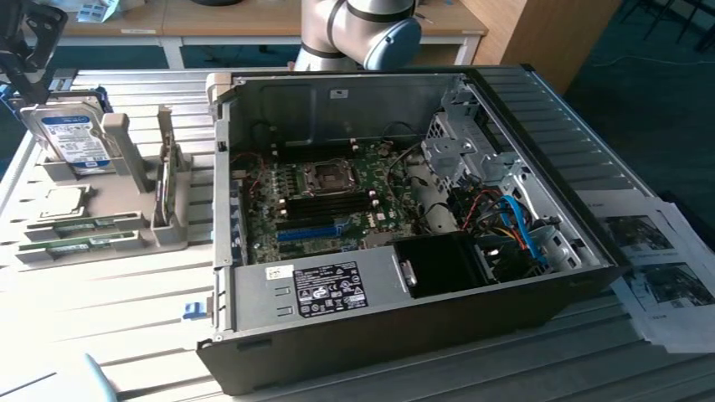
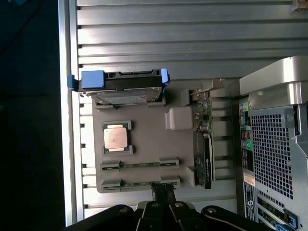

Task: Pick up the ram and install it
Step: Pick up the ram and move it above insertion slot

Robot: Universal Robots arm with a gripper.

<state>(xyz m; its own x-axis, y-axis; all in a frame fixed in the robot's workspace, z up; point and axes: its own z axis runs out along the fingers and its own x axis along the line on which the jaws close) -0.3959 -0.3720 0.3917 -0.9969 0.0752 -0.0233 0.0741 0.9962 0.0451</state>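
The gripper [image 2: 163, 193] is hanging over the grey holder [image 2: 144, 120], its fingers pressed together with nothing between them. The ram [image 2: 139, 183] is standing on its long edge in the holder's outermost cradle, along the edge farthest from the hard drive [image 2: 122, 86]. A second stick [image 2: 139, 164] is standing parallel just inside it, and the processor chip [image 2: 115, 137] is sitting between that stick and the drive. Both sticks are running lengthwise along that holder edge, parallel to the drive's long side. The closed tips are lining up over the outer stick, toward its end nearer the upright card [image 2: 204, 159] on the holder's case-facing side, not over its middle. Judging by how much of the holder is showing beneath them, the tips are hovering well clear of it. Neither stick is being touched.
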